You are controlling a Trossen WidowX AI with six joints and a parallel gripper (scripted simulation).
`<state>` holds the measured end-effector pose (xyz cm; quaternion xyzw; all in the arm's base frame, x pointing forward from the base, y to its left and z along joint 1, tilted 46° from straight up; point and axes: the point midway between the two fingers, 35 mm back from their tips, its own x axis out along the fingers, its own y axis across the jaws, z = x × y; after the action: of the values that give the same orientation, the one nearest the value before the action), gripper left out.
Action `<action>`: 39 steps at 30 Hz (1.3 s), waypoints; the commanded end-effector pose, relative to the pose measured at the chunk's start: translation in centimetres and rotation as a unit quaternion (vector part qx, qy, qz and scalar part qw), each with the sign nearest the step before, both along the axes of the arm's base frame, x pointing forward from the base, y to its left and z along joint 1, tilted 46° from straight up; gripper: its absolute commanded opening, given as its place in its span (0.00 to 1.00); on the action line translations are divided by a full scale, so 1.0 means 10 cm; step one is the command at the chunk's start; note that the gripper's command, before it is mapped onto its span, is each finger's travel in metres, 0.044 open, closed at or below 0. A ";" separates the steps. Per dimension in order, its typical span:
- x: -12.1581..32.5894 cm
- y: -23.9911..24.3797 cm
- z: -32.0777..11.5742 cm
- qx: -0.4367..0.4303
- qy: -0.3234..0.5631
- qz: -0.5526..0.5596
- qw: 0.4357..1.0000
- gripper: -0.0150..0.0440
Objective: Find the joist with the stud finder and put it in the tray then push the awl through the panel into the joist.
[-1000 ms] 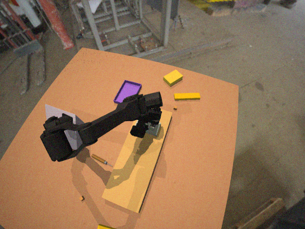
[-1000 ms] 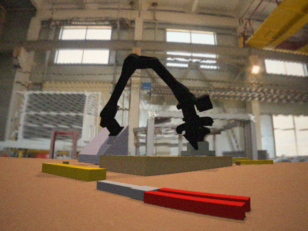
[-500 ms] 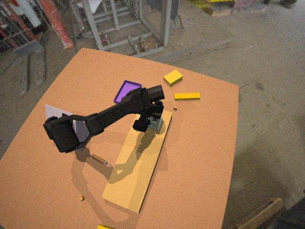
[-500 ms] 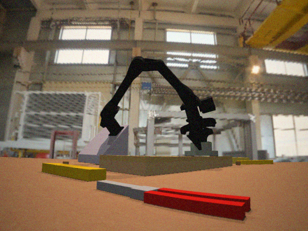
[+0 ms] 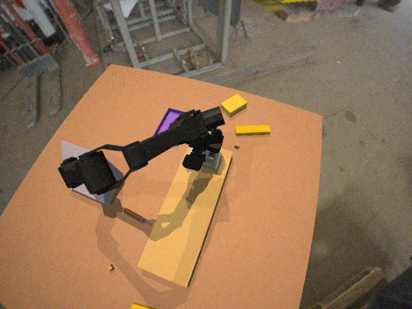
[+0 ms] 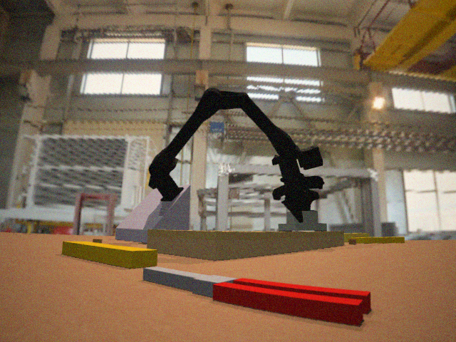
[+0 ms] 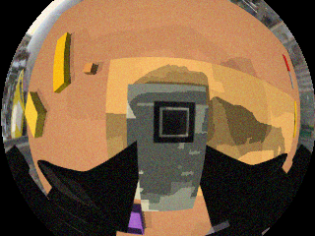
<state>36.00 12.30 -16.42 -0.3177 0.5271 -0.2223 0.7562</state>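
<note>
My gripper [image 5: 204, 154] [image 6: 301, 216] [image 7: 167, 145] is shut on the grey stud finder [image 5: 212, 163] [image 6: 312, 221] [image 7: 169, 172]. The stud finder sits upright at the far end of the yellow floor panel [image 5: 176, 249] [image 6: 184, 243] [image 7: 236, 86], its base at the panel's top face. A dark square with a light outline shows on its top; no lit mark is visible. The purple tray [image 5: 168, 120] [image 7: 136, 221] is partly hidden behind the arm. The awl [image 5: 133, 214] lies on the table, its metal end towards the panel's left long edge. The joist is hidden.
Two yellow blocks [image 5: 234, 103] [image 5: 252, 129] lie beyond the panel's far end, near a small orange cube [image 5: 236, 145]. Another cube [image 5: 111, 267] lies at the near left. A red-handled tool [image 6: 291, 300] and a yellow bar [image 6: 106, 254] lie in front in the exterior view.
</note>
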 end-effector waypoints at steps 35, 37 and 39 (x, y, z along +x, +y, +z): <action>-0.01 -0.31 0.29 0.000 0.002 -0.001 1.000 0.25; -0.01 -0.33 0.32 -0.001 0.002 -0.001 1.000 0.25; -0.01 -0.36 0.34 -0.001 0.002 -0.001 1.000 0.25</action>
<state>35.84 9.43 -13.61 -0.3174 0.5298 -0.2197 0.7552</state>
